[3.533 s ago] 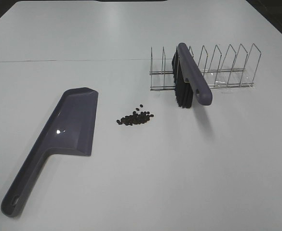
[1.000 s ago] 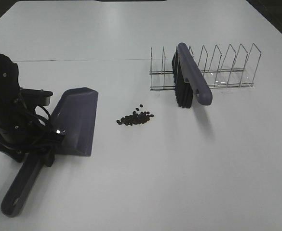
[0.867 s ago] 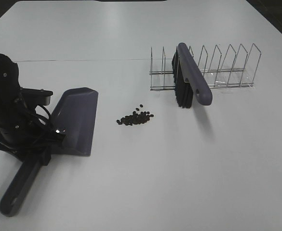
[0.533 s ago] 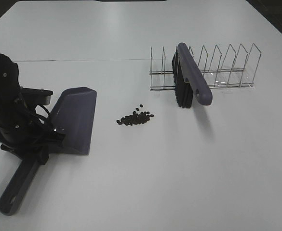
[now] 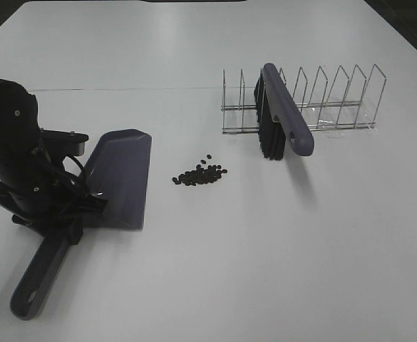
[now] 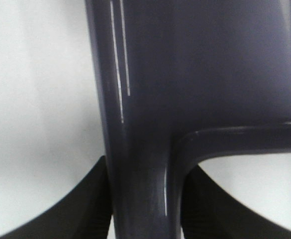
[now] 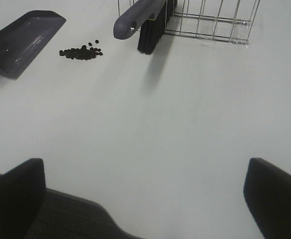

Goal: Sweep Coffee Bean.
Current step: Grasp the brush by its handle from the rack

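Your left gripper [image 6: 145,213] is pinched on the purple dustpan [image 5: 120,178] at the neck, where handle meets pan. The left wrist view shows a dark finger [image 6: 70,211] pressed to each side of the handle. In the high view the arm stands over the pan's near-left corner, and the handle runs out from under it toward the near edge of the white table [image 5: 265,271]. The coffee beans [image 5: 199,174] lie in one loose cluster on the table to the right of the pan, near it but not touching, with a few strays on the far side. The brush [image 5: 285,117] leans, bristles down, in the left end of the wire rack [image 5: 336,103], beyond and to the right of the beans. Your right gripper [image 7: 145,199] hangs over bare table, fingers spread wide, gripping nothing; the high view does not show it.
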